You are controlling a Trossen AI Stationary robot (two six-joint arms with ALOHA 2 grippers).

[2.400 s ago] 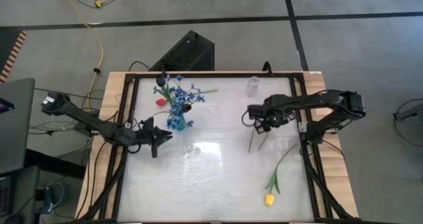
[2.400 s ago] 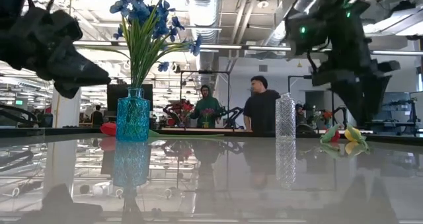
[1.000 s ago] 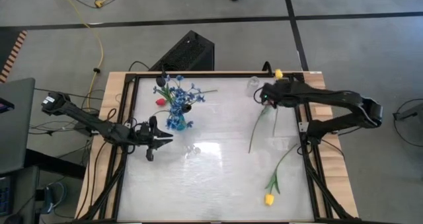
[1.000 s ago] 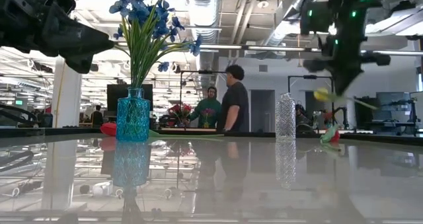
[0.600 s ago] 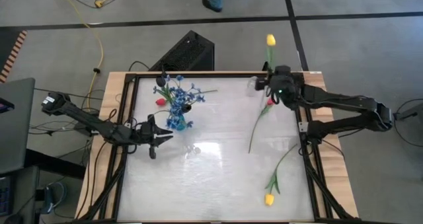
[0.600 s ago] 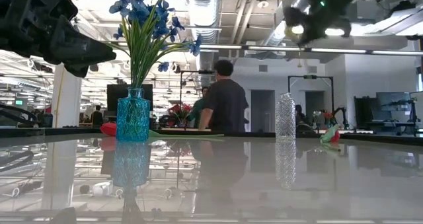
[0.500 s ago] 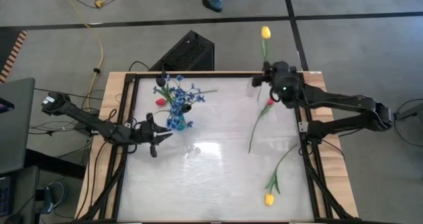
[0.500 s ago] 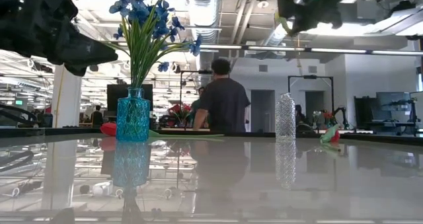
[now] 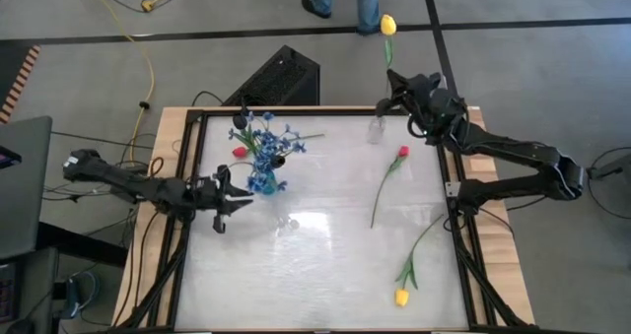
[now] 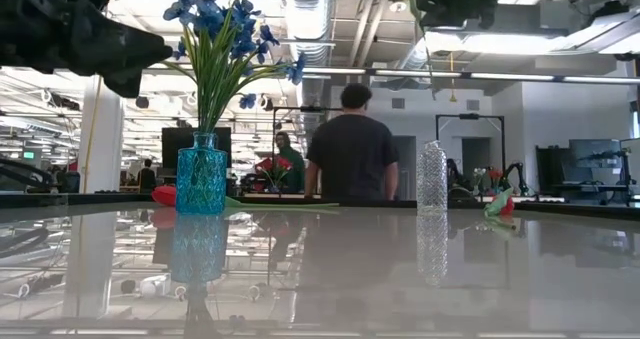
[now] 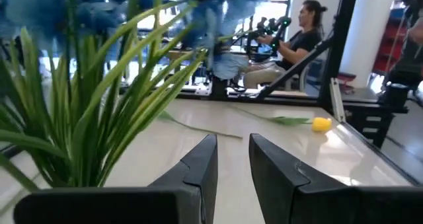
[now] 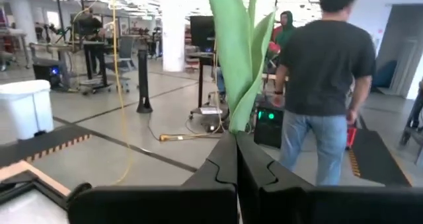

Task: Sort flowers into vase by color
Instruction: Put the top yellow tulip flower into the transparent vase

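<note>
R claw (image 9: 391, 81) up high at far edge of bench (image 9: 325, 265), pinching yellow tulip (image 9: 387, 25) by the stem; L claw (image 9: 237, 198) rising.
Bench carries the rest: blue vase (image 9: 262, 180) w/ blue sprays (image 9: 268, 137) & a black bloom (image 9: 240, 121) sits just ahead of L claw, whose fingers (image 11: 201, 168) stand slightly apart w/ nothing between. Red tulip (image 9: 239, 152) lies beside that vase, on its far side. Clear vase (image 9: 377, 129) stands just below R claw, on the bench. R claw fingers (image 12: 228, 161) pressed together on the green stem, leaves rising above them, bloom held out past the bench over the floor. Loose red tulip (image 9: 401, 152) lies near R claw, toward bench centre. 2nd yellow tulip (image 9: 401, 297) lies well apart from both claws, at the near R corner. Person (image 10: 350, 144) stands beyond the bench.
</note>
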